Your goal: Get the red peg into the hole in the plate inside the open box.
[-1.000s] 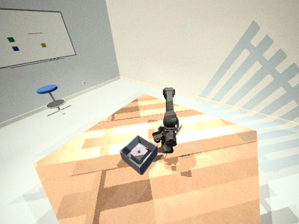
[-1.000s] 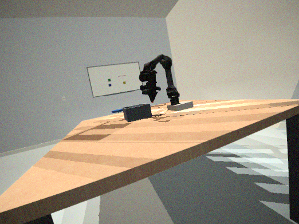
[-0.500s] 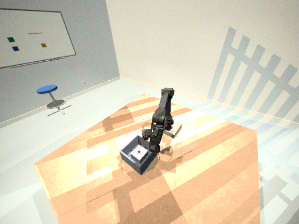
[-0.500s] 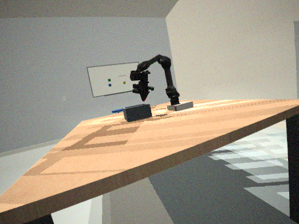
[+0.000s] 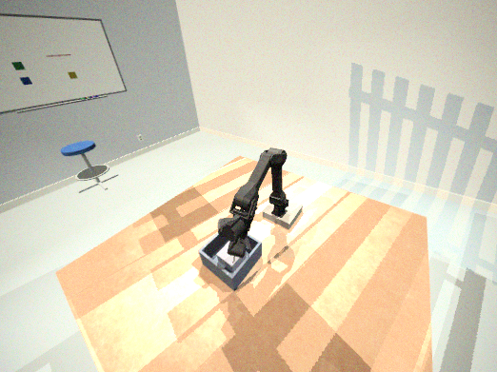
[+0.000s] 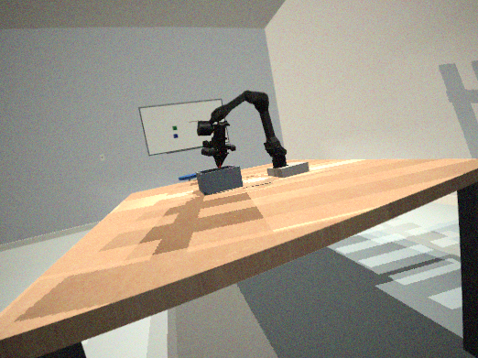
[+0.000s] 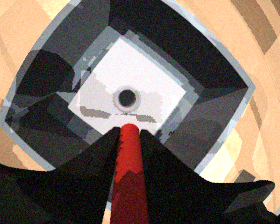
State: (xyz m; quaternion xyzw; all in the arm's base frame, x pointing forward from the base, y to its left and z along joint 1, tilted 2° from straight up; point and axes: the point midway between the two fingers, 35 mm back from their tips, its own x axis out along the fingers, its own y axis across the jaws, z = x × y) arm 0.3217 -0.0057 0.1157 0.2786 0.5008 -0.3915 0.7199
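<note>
The red peg (image 7: pixel 130 160) stands between the fingertips of my gripper (image 7: pixel 129 133) (image 6: pixel 220 165), which is shut on it. In the exterior view the fingertips are at the rim height of the open grey-blue box (image 6: pixel 221 181) (image 5: pixel 246 268), with a speck of red at their tip. In the wrist view the white plate (image 7: pixel 150 82) lies at the box bottom, and its round dark hole (image 7: pixel 127 98) is uncovered, just beyond the peg's visible end. In the top view the arm hides the peg. How far the peg's lower end is above the plate is unclear.
The box walls (image 7: pixel 220 115) surround the plate on all sides. The arm's base stands on a light grey block (image 5: pixel 289 221) (image 6: pixel 298 169) behind the box. The wooden table (image 5: pixel 381 279) (image 6: pixel 220 245) carries both and has patchy shadows. A blue stool (image 5: pixel 78 148) stands on the floor.
</note>
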